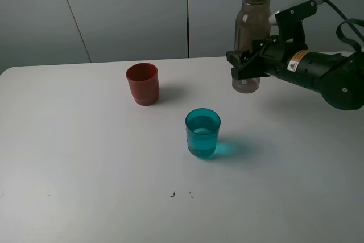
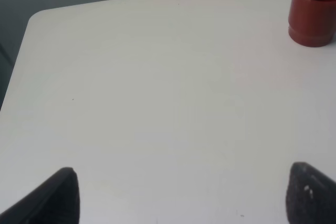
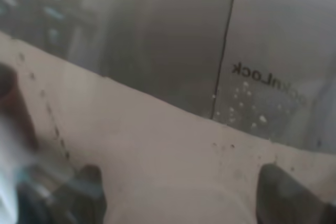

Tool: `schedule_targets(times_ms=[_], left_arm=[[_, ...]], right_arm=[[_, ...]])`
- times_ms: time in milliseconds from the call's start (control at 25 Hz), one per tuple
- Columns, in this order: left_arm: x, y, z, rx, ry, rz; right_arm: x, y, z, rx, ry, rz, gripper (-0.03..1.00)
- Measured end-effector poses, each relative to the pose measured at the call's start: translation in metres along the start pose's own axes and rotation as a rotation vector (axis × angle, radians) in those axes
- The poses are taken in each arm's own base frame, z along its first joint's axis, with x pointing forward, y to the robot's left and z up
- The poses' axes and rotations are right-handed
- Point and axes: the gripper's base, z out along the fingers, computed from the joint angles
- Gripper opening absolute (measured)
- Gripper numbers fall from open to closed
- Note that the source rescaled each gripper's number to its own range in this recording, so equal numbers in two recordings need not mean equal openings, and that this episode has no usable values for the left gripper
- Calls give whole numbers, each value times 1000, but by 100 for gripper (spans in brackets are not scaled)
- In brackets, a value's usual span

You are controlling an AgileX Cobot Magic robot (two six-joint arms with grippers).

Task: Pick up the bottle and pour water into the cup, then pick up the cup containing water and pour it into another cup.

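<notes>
Two cups stand on the white table (image 1: 85, 157), and I hold the bottle (image 1: 253, 27) at the back on my right side. My right jaws (image 1: 245, 66) are pressed on the lower part of the bottle, pinching it from both sides. The bottle stands straight up, neck at the top and mouth open. I cannot tell if its bottom touches the table or hangs above it.

My left jaws (image 2: 181, 195) are spread wide with nothing between them, low over a bare part of the table.

The teal cup (image 1: 202, 134) stands upright near the middle of the table. It looks like it has water in it, so I think the first pour is done. In the high view it sits nearer the front than my right jaws and off to their left, well apart from them. The red cup (image 1: 142, 83) stands upright too, further left and further back, and apart from the teal cup.

My right arm looks nearer to the teal cup. My left wrist view shows only the red cup, far off. To take the teal cup, my right jaws would first have to put the bottle down.
</notes>
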Motion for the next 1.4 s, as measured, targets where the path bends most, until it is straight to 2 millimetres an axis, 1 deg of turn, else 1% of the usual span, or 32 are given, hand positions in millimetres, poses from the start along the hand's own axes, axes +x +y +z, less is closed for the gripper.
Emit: schedule_targets(times_ms=[80,160,320,560,680,840,1160,1400], left_arm=[[0,0,0,0,0,0],[0,0,0,0,0,0],[0,0,0,0,0,0],[0,0,0,0,0,0],[0,0,0,0,0,0],[0,0,0,0,0,0],[0,0,0,0,0,0],[0,0,0,0,0,0]], right_arm=[[-4,-3,4,9,-7,24,3],[-5,-11,12,25,-14,81,3],[2,-29,29,58,-10,143,3],[12,-56,56,77,-12,126,3],[18,-68,65,97,-10,126,3],[28,-79,78,110,-11,127,3],[43,-84,95,102,-46,130,3],[56,-83,100,93,-40,137,3]])
